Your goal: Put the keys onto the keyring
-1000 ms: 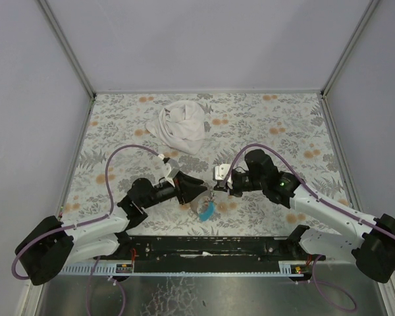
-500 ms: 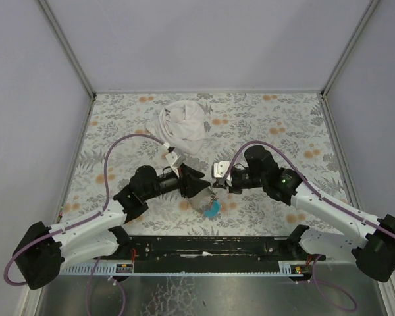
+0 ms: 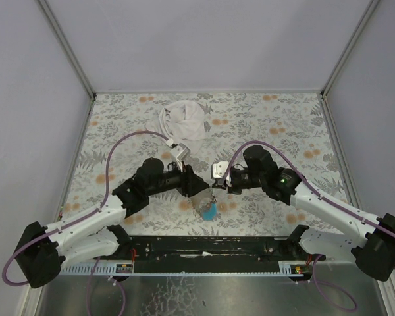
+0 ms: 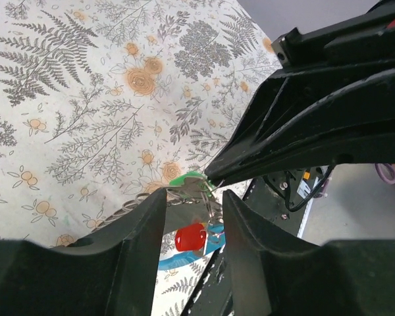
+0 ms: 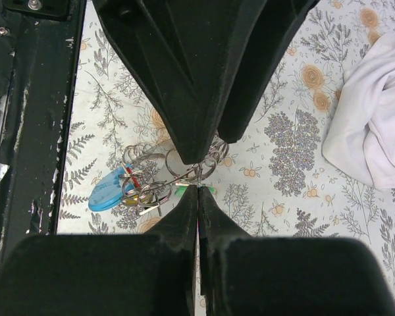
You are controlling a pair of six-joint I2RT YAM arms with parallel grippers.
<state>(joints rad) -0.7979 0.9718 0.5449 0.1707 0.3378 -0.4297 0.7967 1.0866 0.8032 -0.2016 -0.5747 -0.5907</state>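
Observation:
The keyring (image 5: 145, 191), a bunch of thin metal rings with a light-blue piece (image 5: 108, 192), hangs over the floral table between both arms, and shows in the top view as the keyring (image 3: 207, 209). My right gripper (image 5: 198, 187) is shut, pinching the green key (image 5: 209, 189) at its metal end, just above the rings. My left gripper (image 4: 194, 204) faces it tip to tip with jaws apart. Past its tips are rings, the red key (image 4: 189, 237) and the green key (image 4: 187, 178). A yellow key head shows faintly among the rings. The right fingers (image 4: 263, 145) fill the upper right.
A crumpled white cloth (image 3: 182, 122) lies at the back of the table, also in the right wrist view as the cloth (image 5: 375, 131). The black base rail (image 3: 210, 247) runs along the near edge, close under the keyring. Grey walls enclose the table.
The left arm has swung its gripper up and right, closer to the right gripper's tip, and its jaws have shifted width. The right gripper has stayed shut and barely moved.

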